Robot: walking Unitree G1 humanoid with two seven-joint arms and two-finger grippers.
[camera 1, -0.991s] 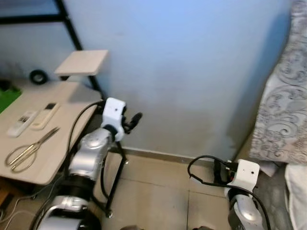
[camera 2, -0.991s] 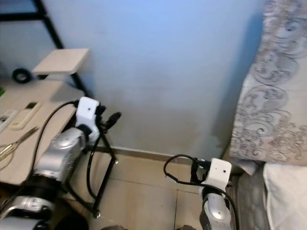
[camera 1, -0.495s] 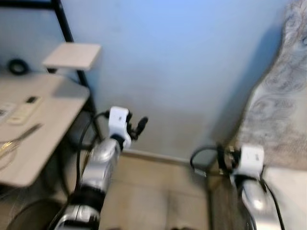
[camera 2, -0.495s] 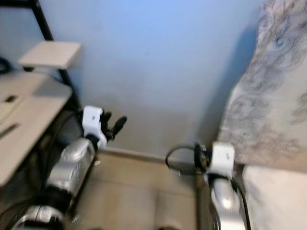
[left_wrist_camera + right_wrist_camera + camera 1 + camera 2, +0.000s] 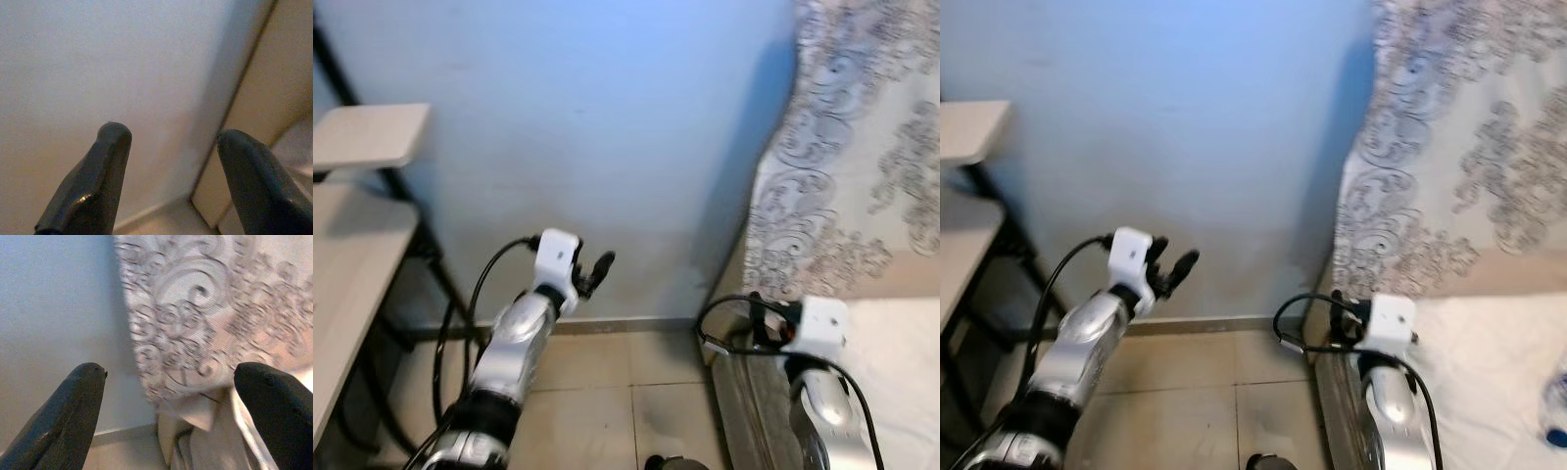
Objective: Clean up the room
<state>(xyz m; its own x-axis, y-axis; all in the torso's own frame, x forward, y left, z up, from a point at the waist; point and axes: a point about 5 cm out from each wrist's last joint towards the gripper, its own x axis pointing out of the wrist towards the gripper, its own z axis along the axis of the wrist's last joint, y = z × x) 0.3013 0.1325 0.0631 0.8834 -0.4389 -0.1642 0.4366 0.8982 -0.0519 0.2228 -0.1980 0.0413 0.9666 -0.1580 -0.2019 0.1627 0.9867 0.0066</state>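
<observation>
- Left eye view: The robot faces a blue wall (image 5: 607, 127) in a corner of the room. A light wooden desk (image 5: 352, 255) with a small raised shelf (image 5: 367, 132) sits at the far left. A curtain with grey swirls (image 5: 862, 157) hangs on the right, above a white bed (image 5: 901, 362). The left gripper (image 5: 597, 269) is held up near the wall and holds nothing. The right arm is low by the edge of the bed.
- Right eye view: Same corner, and the tiled floor (image 5: 1195, 392) is bare here. At the far right edge, on the bed, lies something clear with a blue part (image 5: 1555, 406). It may be a bottle, but it is cut off, so I cannot be sure. That could be a thing to tidy.
- Left wrist view: The two black fingers (image 5: 98, 186) stand wide apart with only wall between them. This gripper is empty.
- Right wrist view: The right gripper (image 5: 171, 411) has its fingers spread wide too, with nothing between them. It looks at the curtain and the wall.
- How far along: I think the cleaning has hardly begun at this spot. Nothing is being carried, and the robot seems to be looking for things to pick up.
- What changed: A second ago the desk filled more of the left side, with scissors and remotes on it. Now the camera has turned right, so those are out of sight and more of the curtain and bed can be seen.
</observation>
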